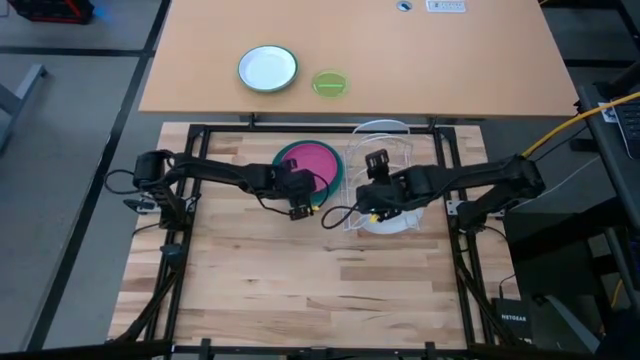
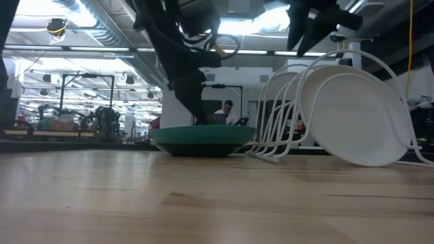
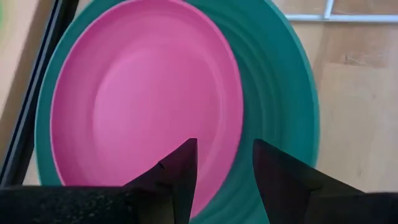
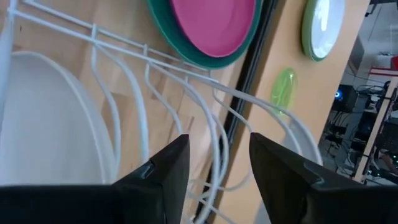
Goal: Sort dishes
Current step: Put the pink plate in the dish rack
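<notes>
A magenta-pink plate [image 1: 312, 160] lies in a large teal plate [image 1: 288, 152], which rests on the wooden table. My left gripper [image 3: 225, 155] is open low over their near-right rim. One finger is over the pink plate [image 3: 149, 118] and the other over the teal plate [image 3: 280, 93]. A plain white plate [image 2: 359, 115] leans on edge in a white wire rack [image 1: 380, 150]. My right gripper [image 4: 214, 155] is open and empty above the rack's wires [image 4: 186, 106]. The dark red bowl is out of view. My left gripper's open fingers [image 3: 180, 168] come slanting down from the table's left side and stand on either side of the pink plate's rim [image 3: 233, 134]. I cannot tell whether they touch it. Both plates lie flat on the table.
A white plate with a green rim [image 1: 268, 68] and a small lime-green dish [image 1: 329, 83] sit on the far tan table. A black frame [image 1: 200, 130] borders the wooden table. Bare wood [image 1: 300, 290] lies toward the near edge. A person [image 2: 228, 108] shows in the room behind.
</notes>
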Tool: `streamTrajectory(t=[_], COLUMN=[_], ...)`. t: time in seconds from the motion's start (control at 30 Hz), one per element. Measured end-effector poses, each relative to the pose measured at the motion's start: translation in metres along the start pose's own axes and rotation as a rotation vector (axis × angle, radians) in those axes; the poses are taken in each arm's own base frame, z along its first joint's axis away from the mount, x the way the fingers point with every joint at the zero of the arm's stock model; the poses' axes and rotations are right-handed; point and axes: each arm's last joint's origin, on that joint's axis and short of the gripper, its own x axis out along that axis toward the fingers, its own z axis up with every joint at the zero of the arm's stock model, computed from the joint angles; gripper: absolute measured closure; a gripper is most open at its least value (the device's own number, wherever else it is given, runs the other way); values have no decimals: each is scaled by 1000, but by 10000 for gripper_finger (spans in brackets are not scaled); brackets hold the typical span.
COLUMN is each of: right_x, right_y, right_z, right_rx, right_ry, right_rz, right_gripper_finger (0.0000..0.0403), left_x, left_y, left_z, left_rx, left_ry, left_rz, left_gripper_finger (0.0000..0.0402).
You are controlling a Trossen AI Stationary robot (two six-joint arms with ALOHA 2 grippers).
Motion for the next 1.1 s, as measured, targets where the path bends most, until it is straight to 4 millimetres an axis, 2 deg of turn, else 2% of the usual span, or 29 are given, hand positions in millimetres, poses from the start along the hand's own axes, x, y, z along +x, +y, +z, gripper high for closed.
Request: streamTrajectory(t=[0.23,0.47,0.53,0.77,0.97,1.1], right_x=[13,14,14,13,4,-2], right_y=[12,12,12,11,3,-10], right_z=[1,3,3,4,6,7], right_rx=[-1,13,15,87,151,217], right_ry=[-9,-30,-32,-36,-62,-79], right_rz=[37,45,44,43,24,-13], right_gripper_finger=[233,233,233,233,233,233], left_x=[16,41,46,44,41,31], left_y=[-1,-1,-1,1,-1,-8], left_z=[-4,-10,-11,-10,-10,-8], left_rx=[17,34,50,74,98,117], left_ry=[46,100,109,105,103,82], left_rz=[-44,-33,-24,55,151,242], left_gripper_finger=[259,260,273,386,395,397])
